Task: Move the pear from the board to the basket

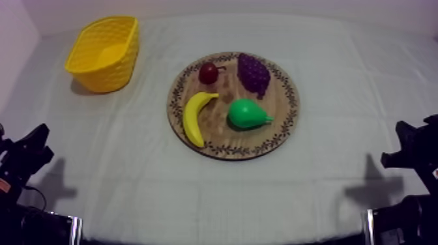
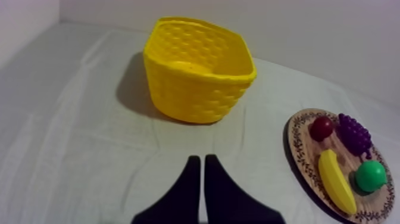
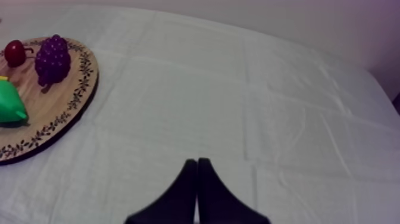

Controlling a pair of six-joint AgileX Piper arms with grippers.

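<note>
Pear (image 1: 248, 114), four o'clock on wooden board (image 1: 221, 140), judged light, rigid, slick: grip its broad belly; left gripper (image 2: 198, 159), right gripper (image 3: 196, 161) fingers closed, empty.

The frame edge cut off much of the pear (image 3: 8, 102) in the right wrist view, and part of the board (image 3: 59, 113) under it. In the top view the left arm (image 1: 23, 163) ran out at the lower left corner, the right arm (image 1: 414, 156) at the lower right.
</note>
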